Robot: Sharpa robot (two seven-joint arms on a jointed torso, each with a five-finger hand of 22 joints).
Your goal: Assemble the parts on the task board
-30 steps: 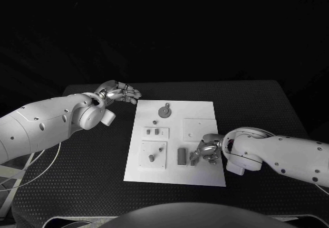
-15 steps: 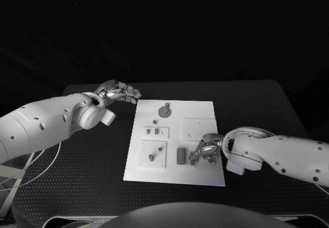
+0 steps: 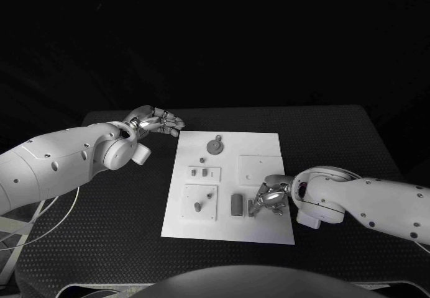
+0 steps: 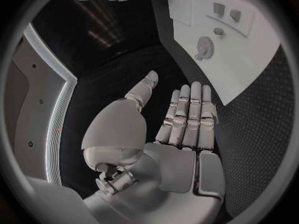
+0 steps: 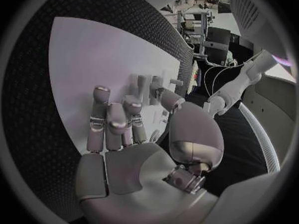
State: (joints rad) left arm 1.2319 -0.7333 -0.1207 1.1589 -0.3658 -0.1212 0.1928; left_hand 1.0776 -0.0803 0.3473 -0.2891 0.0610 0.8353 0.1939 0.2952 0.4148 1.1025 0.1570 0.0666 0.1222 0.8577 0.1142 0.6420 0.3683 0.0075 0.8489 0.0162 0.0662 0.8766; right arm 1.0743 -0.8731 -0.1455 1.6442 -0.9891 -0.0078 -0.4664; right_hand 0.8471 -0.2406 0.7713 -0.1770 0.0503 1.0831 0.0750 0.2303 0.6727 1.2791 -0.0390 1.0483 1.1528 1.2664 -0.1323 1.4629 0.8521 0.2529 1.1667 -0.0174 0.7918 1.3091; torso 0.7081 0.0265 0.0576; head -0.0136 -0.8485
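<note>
i am holding my right hand (image 3: 271,200) low over the near right part of the task board (image 3: 269,141), fingers pointing down beside the upright rectangular block (image 3: 237,204). whether a small part is pinched in them i cannot tell; in the right wrist view my fingers (image 5: 115,122) are reaching toward the board's little pieces, but the tips are hiding what they touch. my left hand (image 3: 154,120) is hovering off the board's far left corner, over the black table (image 3: 340,130), fingers spread flat and holding nothing, as the left wrist view (image 4: 187,119) shows plainly.

the other parts are sitting on the board: a round gear-like disc (image 3: 215,146) near the far edge, two small pegs (image 3: 199,171) in the middle left, another small piece (image 3: 199,206) on the near left square. they look small, rigid and light, probably smooth and easy to tip or flick away. i judge each wants a gentle fingertip pinch across its narrow sides, the disc by its rim, with little squeeze.
</note>
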